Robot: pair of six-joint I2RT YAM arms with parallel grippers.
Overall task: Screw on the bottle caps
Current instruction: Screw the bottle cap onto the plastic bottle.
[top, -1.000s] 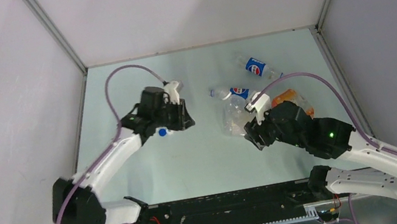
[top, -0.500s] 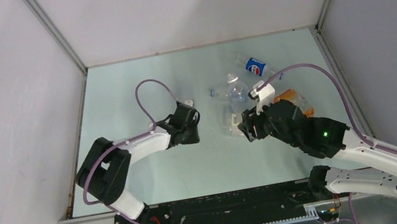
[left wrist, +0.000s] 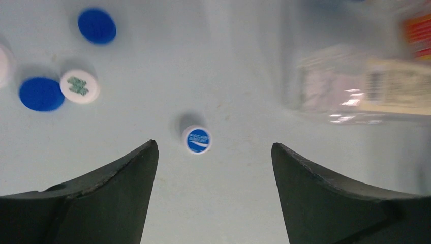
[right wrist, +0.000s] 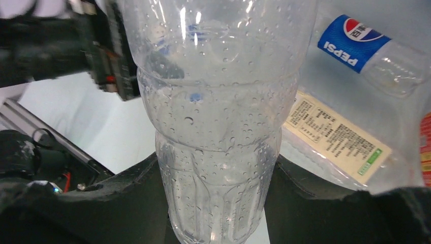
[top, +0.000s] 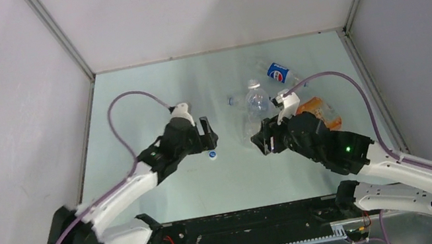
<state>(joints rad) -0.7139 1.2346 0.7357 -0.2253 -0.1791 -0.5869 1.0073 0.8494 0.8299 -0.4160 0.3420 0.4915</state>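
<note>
My left claw (left wrist: 213,144) stands apart, empty, and just ahead of its tips a small white cap (left wrist: 197,140) lies flat on the table (left wrist: 228,203), blue printed top up. Left of it lie two blue caps (left wrist: 96,25) and a green-marked cap (left wrist: 80,86); a labelled bottle (left wrist: 366,91) lies at the right. My right claw (right wrist: 216,170) is clamped on a clear bottle (right wrist: 213,112), whose length runs upward, across its fingers.

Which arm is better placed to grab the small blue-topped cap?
Left. The left gripper hangs over the cap, jaws open, with the cap lying just ahead of the gap between them. The right gripper is shut on a clear bottle, so it cannot take a cap.
</note>
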